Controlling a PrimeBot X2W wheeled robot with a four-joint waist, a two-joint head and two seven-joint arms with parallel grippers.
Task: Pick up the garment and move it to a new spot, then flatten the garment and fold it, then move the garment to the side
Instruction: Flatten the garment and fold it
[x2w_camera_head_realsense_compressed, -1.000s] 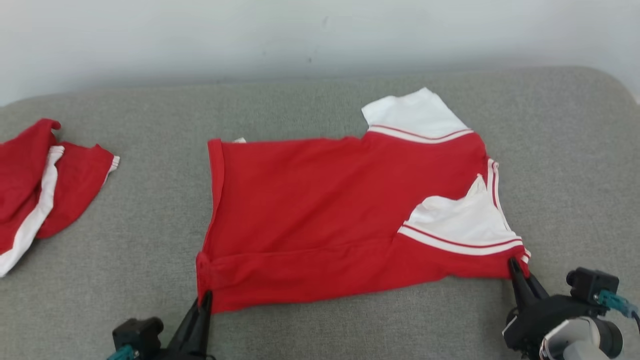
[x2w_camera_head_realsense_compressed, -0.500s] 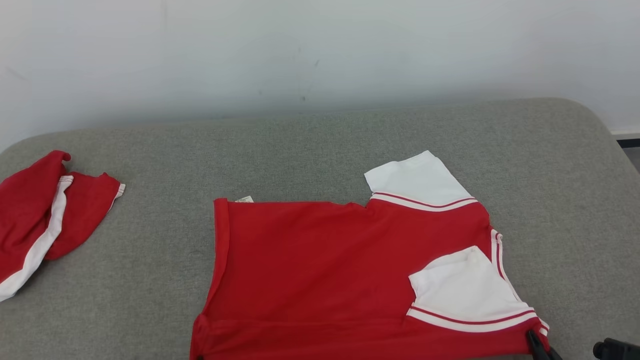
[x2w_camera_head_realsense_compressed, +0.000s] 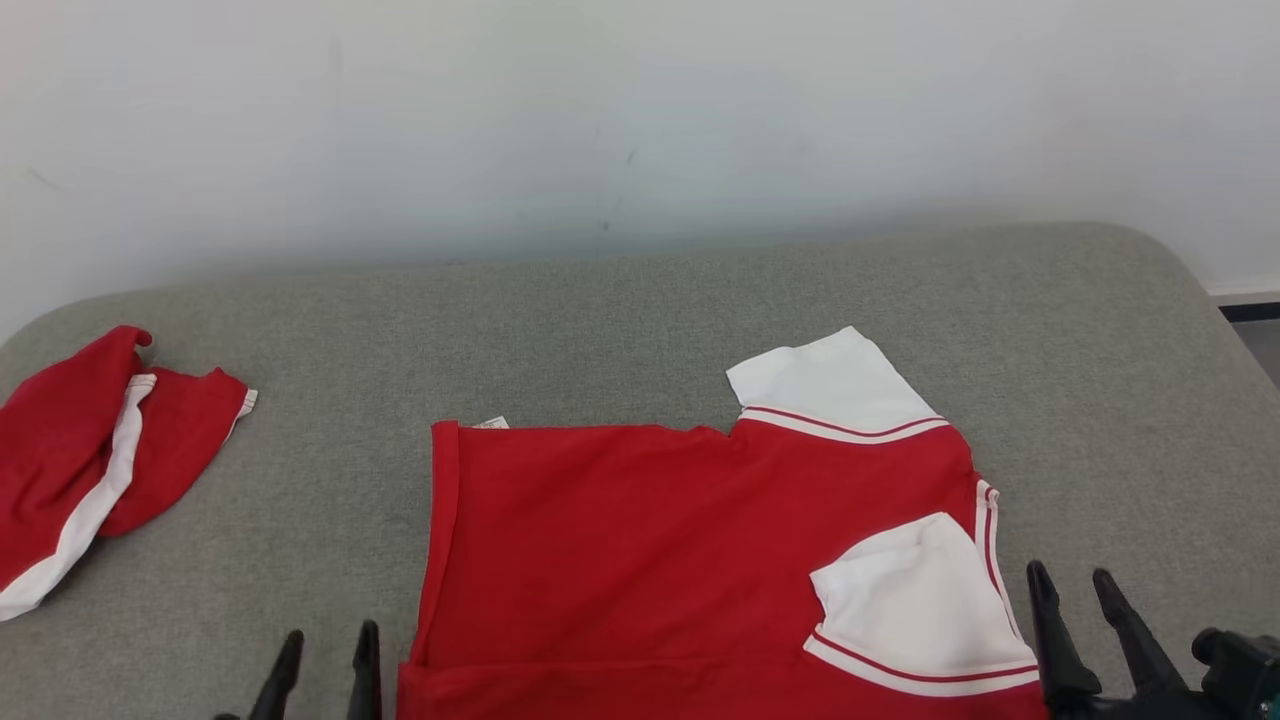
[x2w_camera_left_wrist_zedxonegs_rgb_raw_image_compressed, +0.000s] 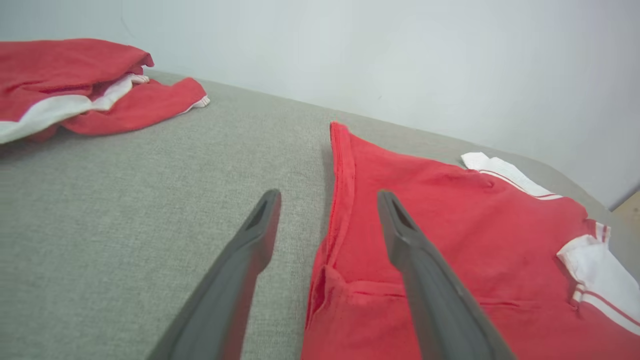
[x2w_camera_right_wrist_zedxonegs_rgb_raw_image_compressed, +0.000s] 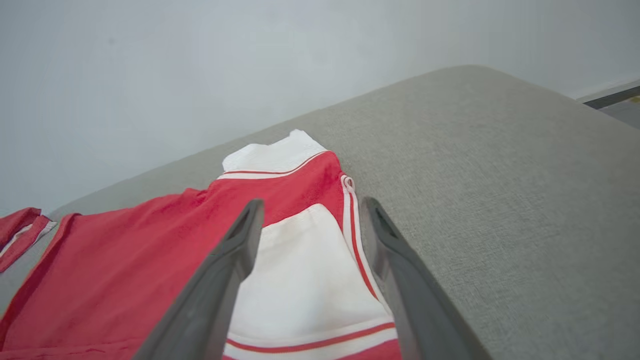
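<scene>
The garment (x2w_camera_head_realsense_compressed: 660, 560) is a red shirt with white, red-striped sleeves, lying flat on the grey cushioned surface (x2w_camera_head_realsense_compressed: 620, 310); its near edge runs off the bottom of the head view. One white sleeve (x2w_camera_head_realsense_compressed: 915, 600) is folded over the red body. My left gripper (x2w_camera_head_realsense_compressed: 325, 650) stands open just left of the shirt's near left corner, holding nothing. In the left wrist view its fingers (x2w_camera_left_wrist_zedxonegs_rgb_raw_image_compressed: 327, 200) straddle the shirt's left hem (x2w_camera_left_wrist_zedxonegs_rgb_raw_image_compressed: 340, 190). My right gripper (x2w_camera_head_realsense_compressed: 1075, 585) is open beside the shirt's right edge, and its fingers (x2w_camera_right_wrist_zedxonegs_rgb_raw_image_compressed: 310, 210) frame the folded sleeve (x2w_camera_right_wrist_zedxonegs_rgb_raw_image_compressed: 305, 280).
A second red and white garment (x2w_camera_head_realsense_compressed: 90, 455) lies crumpled at the far left of the surface. A pale wall (x2w_camera_head_realsense_compressed: 640, 120) rises behind. The surface's rounded right end (x2w_camera_head_realsense_compressed: 1190, 290) drops off toward the floor. Bare grey fabric lies behind the shirt.
Both grippers went from shut on the shirt's near corners to open, letting it go. The head camera tilted up, so the whole scene sits lower in the picture.
</scene>
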